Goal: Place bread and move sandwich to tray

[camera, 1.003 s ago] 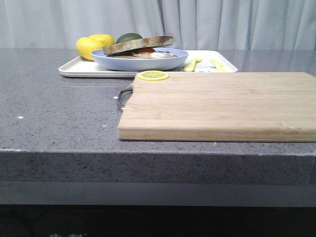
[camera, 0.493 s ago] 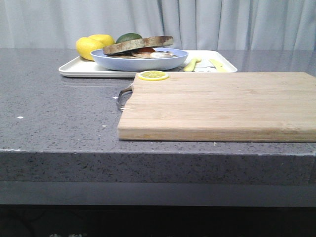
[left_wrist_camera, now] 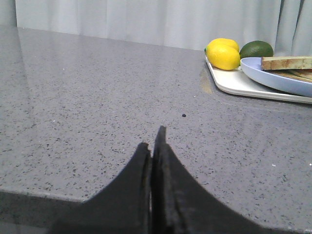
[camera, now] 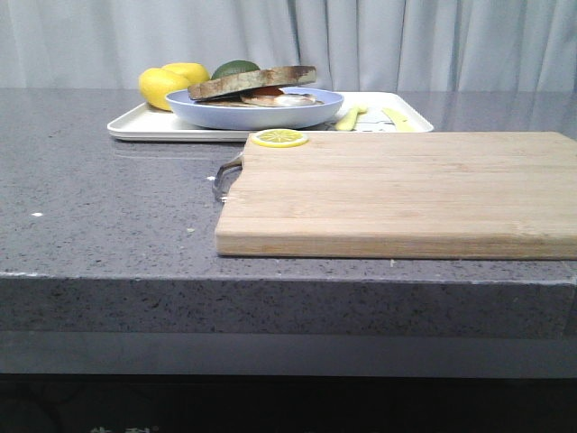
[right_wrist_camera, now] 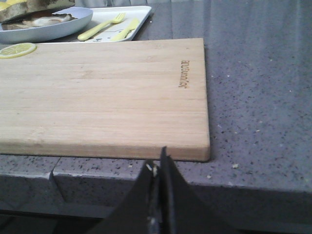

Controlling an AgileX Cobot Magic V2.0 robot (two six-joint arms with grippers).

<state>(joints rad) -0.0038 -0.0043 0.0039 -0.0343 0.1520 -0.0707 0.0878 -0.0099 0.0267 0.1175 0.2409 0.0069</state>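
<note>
On the far left, the left arm's black tool (left_wrist_camera: 155, 146) is being held low over bare grey speckled stone desk (camera: 108, 207), its 2 fingers clenched together with nothing between them. Further back on the desk, 2 yellow lemons (camera: 165, 87) and a dark green lime (camera: 235, 69) are being carried at the left end of the wide, shallow white rectangular tray (camera: 144, 126). Just beside the fruit, the pale-blue round plate (camera: 254, 112) is being borne by the same tray, and the sandwich (camera: 257, 88) is lying in it: the thick brown-crusted bread slice (camera: 252, 81) is being propped at a slight tilt on top, with the white of the fried egg (camera: 290, 100) and a red patch showing beneath it. At the tray's right end, pale yellow plastic cutlery (right_wrist_camera: 103, 27) is being displayed, a fork among it. Nearer the camera, the large rectangular light wooden cutting board (camera: 406, 189) is lying flat on the desk, well apart from the left tool, with a metal handle (camera: 225, 173) at its left edge and a thin round lemon slice (camera: 279, 138) resting on its far left corner. On the right, the right arm's black tool (right_wrist_camera: 160, 168) is being held at the desk's near edge, just short of the board's near right corner, its fingers pressed together on nothing.
</note>
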